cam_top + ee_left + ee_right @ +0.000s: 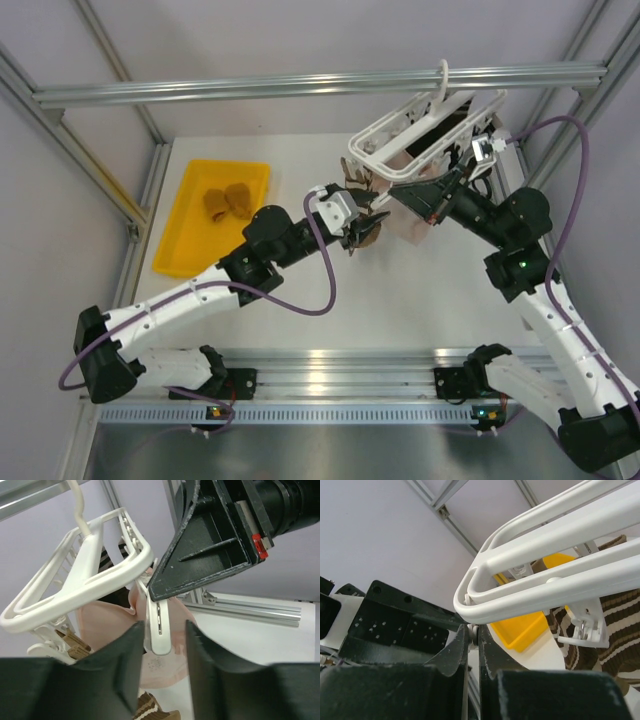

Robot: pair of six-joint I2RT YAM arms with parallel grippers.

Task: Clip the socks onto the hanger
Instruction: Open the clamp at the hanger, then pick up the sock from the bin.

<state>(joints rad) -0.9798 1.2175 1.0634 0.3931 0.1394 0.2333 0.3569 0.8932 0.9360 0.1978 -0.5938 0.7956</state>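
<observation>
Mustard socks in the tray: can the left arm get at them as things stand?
Probably yes. The mustard socks lie uncovered in the yellow tray, with nothing visibly in the way. First the left gripper, open around a white clip, would have to back off.

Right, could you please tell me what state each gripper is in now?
Left gripper: open, straddling the white clip without gripping it.
Right gripper: closed, apparently pinching that clip's top.

Glossy white plastic hanger (95, 565) — soft knit sock (620, 630) — brushed-metal bar (300, 87).
</observation>
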